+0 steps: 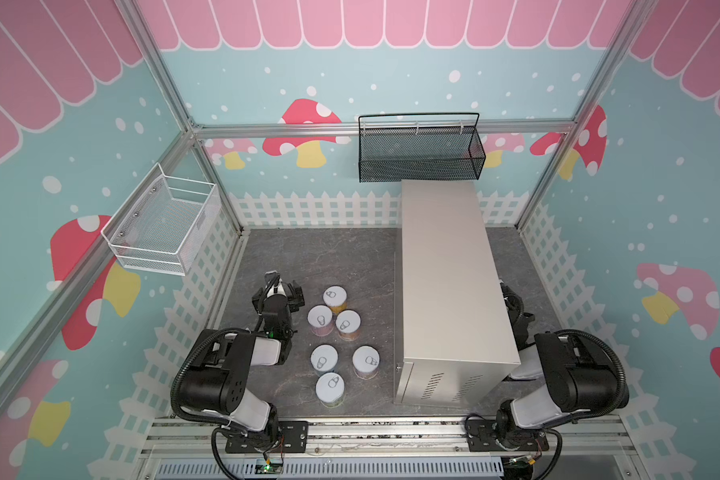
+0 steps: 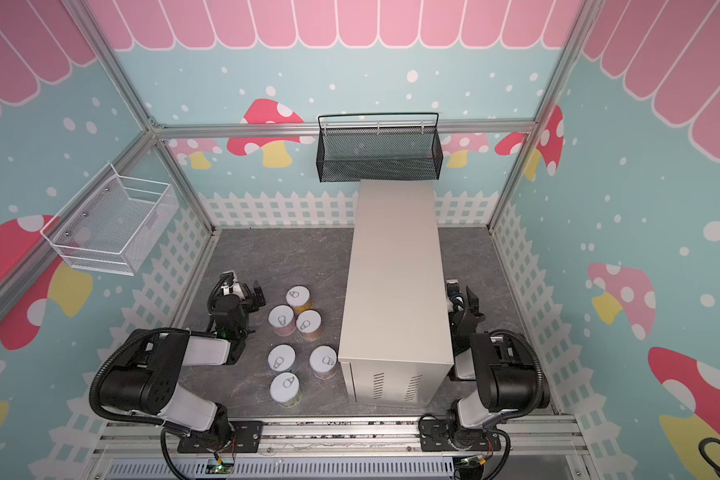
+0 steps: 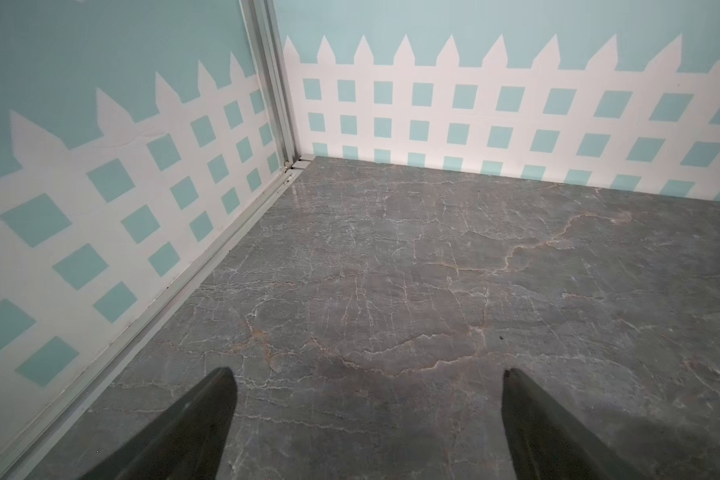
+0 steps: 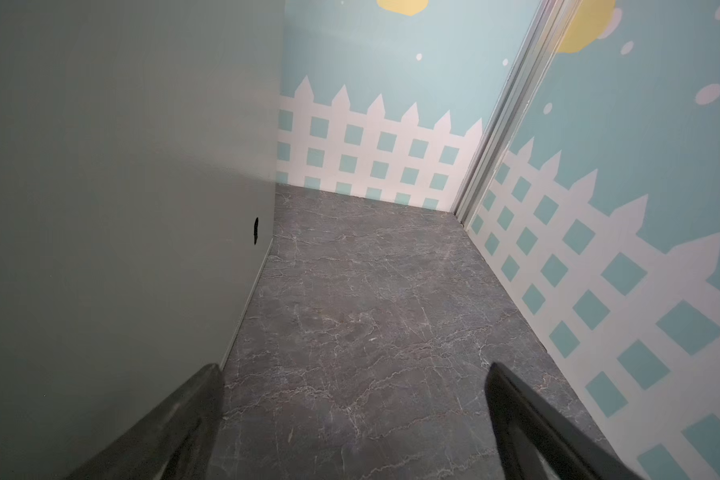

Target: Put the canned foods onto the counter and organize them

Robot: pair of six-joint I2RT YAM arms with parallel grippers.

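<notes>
Evidently not begun: left pincer and right pincer spread, empty. Next, grasp nearest can beside left pincer, lift onto counter.

Teal walls all round, printed with red and pink mushrooms, a pink scalloped awning across the top and a white picket fence low down. Grey marble-look floor in the centre, framed by aluminium rails. Black mesh basket hangs upper centre, white wire basket at left.
</notes>
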